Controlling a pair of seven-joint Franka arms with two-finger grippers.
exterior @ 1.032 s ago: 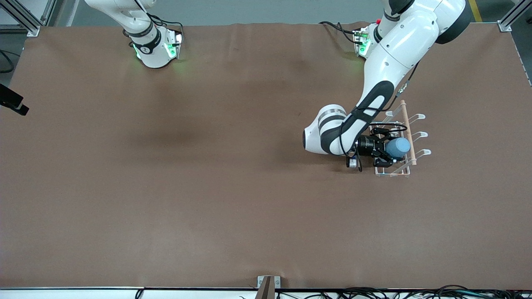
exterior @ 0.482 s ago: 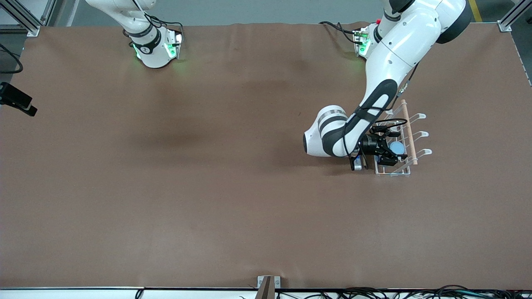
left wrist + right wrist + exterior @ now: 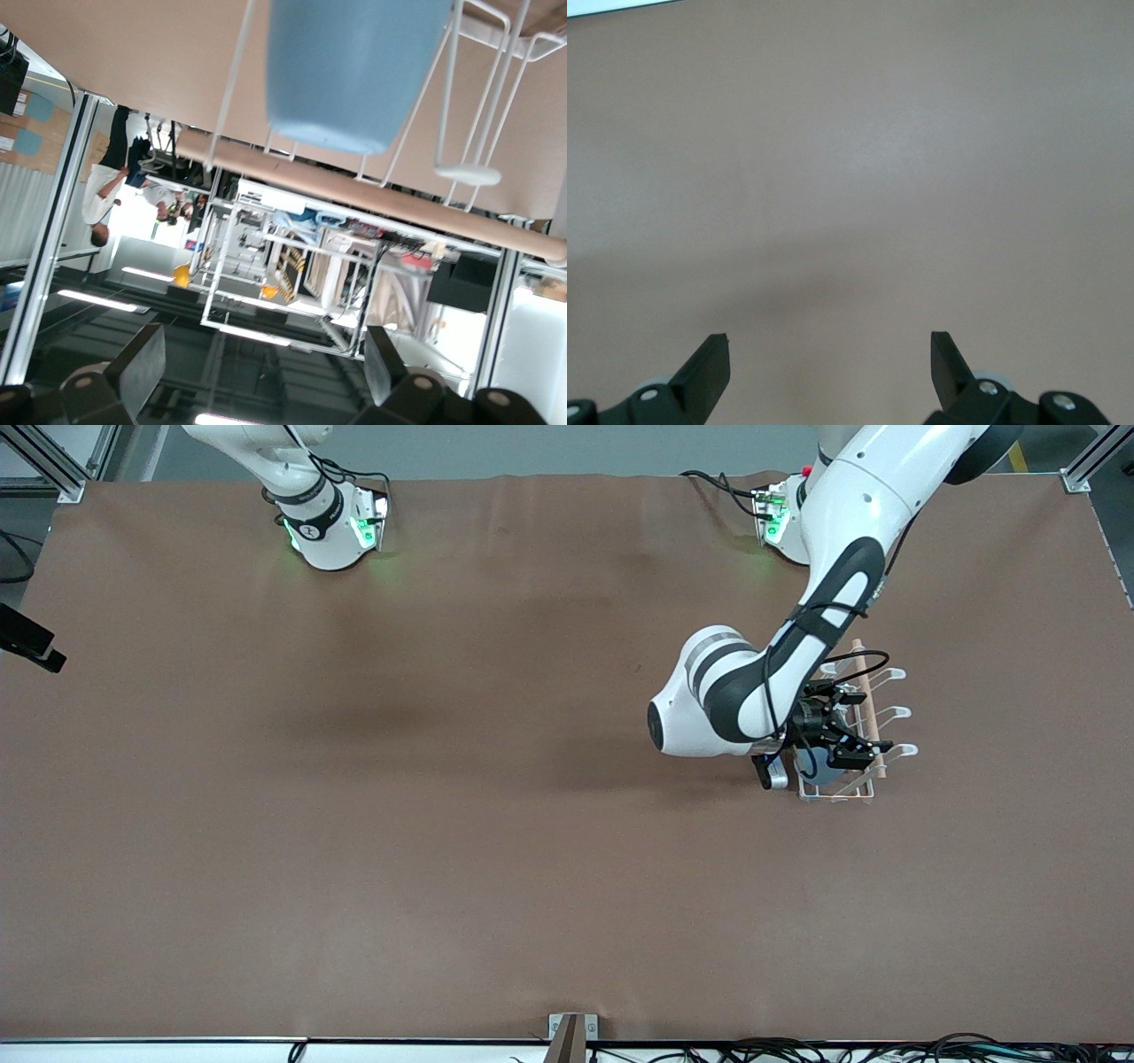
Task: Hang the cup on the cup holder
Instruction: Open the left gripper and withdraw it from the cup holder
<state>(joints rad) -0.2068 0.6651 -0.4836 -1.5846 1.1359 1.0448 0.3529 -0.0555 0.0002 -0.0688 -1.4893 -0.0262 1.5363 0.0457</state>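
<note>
The light-blue cup (image 3: 354, 71) sits among the white wire prongs of the cup holder (image 3: 483, 173), close to its wooden dowel (image 3: 381, 190). From the front camera only a blue patch of the cup (image 3: 822, 769) shows under the left hand, at the end of the cup holder (image 3: 890, 713) nearer that camera. My left gripper (image 3: 263, 367) is open and apart from the cup, with nothing between its fingers; it hovers over the rack (image 3: 842, 737). My right gripper (image 3: 830, 363) waits open over bare brown table.
The rack stands toward the left arm's end of the table. The brown mat (image 3: 443, 779) covers the whole table. A black device (image 3: 31, 645) juts in at the edge by the right arm's end. Cables (image 3: 797, 1050) lie along the table's front edge.
The left gripper opened and let go of the cup, then drew back a little from it. The cup stays in the rack, lower than before. The right arm has not moved.
</note>
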